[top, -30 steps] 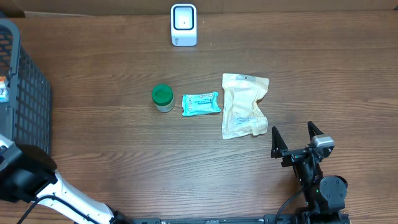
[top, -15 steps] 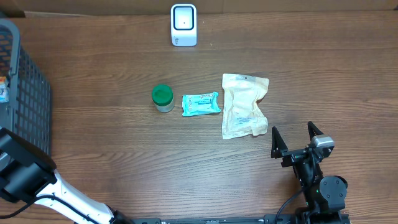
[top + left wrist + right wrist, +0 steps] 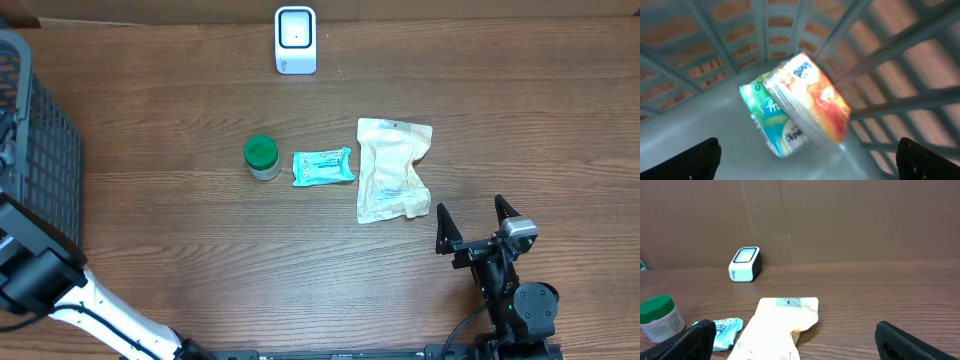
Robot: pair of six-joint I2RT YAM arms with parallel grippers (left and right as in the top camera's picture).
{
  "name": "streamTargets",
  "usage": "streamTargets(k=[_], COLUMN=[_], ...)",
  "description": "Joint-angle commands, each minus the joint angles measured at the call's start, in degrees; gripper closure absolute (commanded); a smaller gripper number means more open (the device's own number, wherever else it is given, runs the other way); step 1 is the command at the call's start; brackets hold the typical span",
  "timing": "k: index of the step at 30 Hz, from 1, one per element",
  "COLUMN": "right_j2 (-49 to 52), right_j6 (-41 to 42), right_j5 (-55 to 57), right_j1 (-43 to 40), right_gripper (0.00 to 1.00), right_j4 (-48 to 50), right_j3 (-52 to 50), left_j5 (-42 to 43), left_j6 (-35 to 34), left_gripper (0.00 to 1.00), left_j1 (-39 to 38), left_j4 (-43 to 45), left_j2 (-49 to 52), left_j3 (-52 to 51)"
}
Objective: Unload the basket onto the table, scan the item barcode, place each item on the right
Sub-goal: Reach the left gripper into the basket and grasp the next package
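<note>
Left wrist: orange-green packet (image 3: 800, 105), writing too blurred

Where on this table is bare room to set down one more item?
Bare table lies right of the scanner and beyond the beige pouch; also between the basket and the green-lidded jar, and along the near edge left of the right end effector. The centre row is crowded: jar, teal packet and pouch sit close together.

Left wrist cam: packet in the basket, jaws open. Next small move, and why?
Likely lower the left gripper straight onto the colourful packet and close. It lies on the basket floor between the wide-open fingers, unheld, and nothing is at the scanner yet.
</note>
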Motion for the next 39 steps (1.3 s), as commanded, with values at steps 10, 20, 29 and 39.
streamTargets(k=[10,20,29,39], right_j2=[-0.5,-0.5,-0.5,-0.5], right_j6=[0.2,0.2,0.2,0.2], right_j5=[0.2,0.1,0.1,0.2], right_j1=[-0.4,-0.4,-0.4,-0.4], right_gripper=[0.0,0.0,0.0,0.0], right_j4=[0.1,0.2,0.2,0.2], right_j3=[-0.6,-0.6,-0.6,-0.6], left_j5=[-1.5,-1.2,-1.2,4.2], left_j6=[1.4,1.8,1.8,1.8], left_gripper=[0.0,0.32,0.96,0.96], left_j1=[0.2,0.2,0.2,0.2], left_j4=[8.4,5.0,2.1,-5.9], left_j2=[7.6,11.8,9.9,-3.9], left_j3=[-0.3,-0.3,-0.2,-0.2])
